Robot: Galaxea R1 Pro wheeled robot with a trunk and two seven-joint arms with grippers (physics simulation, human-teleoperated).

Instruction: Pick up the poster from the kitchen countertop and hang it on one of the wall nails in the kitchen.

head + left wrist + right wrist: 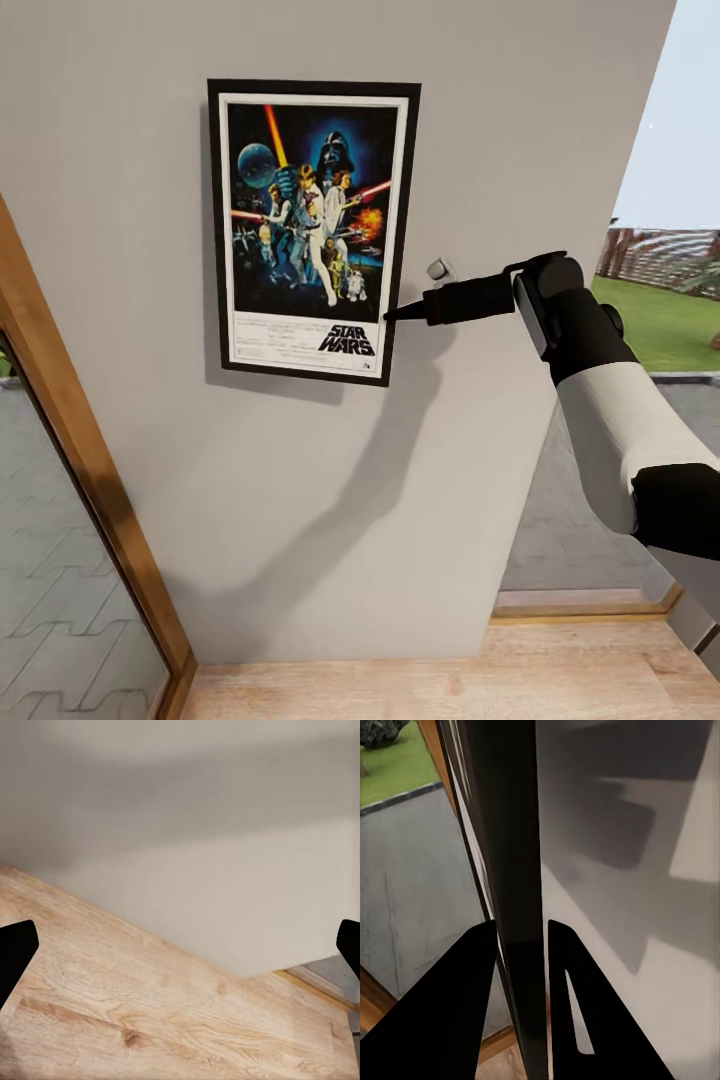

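The Star Wars poster (310, 225) stands upright and a little off the grey wall (520, 120), black frame and white border in full view. My right gripper (392, 314) reaches in from the right and is shut on the poster's lower right edge. In the right wrist view the dark frame edge (517, 855) runs between the two black fingers (457, 1005), which press it from both sides. A small grey stud (440, 268), perhaps a wall nail, sticks out of the wall just above the gripper. My left gripper (180, 945) is open, its fingertips (15, 952) far apart, over wooden floor near the wall.
A wooden door frame (90, 470) with glass runs down the left. Light wooden floor (450, 680) lies below the wall. To the right the wall ends at an opening onto paving and lawn (660, 310). My right arm (620, 420) crosses the right side.
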